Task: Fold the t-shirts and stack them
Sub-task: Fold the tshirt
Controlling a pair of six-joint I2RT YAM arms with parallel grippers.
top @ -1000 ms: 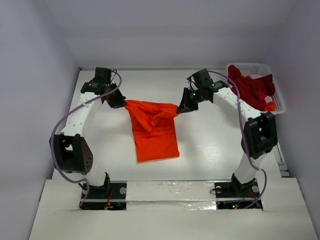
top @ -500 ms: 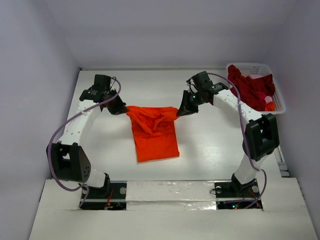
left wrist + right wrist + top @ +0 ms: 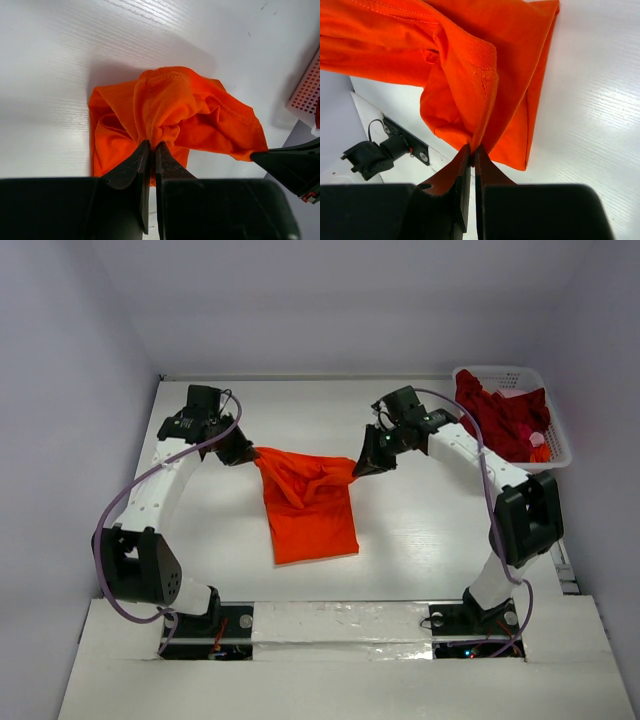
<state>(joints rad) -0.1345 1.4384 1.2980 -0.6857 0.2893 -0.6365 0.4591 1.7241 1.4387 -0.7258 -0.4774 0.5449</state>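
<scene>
White tabletop (image 3: 420, 530) carries the orange t-shirt (image 3: 312, 512), its upper corners pinched in the tightly closed left gripper (image 3: 248, 452) and right gripper (image 3: 357, 466).

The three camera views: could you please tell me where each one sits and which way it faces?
Top external: above and behind the arms, looking down on the table; both arms, left gripper and right gripper show.
Left wrist: on the left arm, looking along its shut fingers down at the t-shirt and table; the right gripper's tip shows.
Right wrist: on the right arm, looking past its shut fingers down at the table.
Shared: all three show the orange t-shirt, pinched by both grippers.
</scene>
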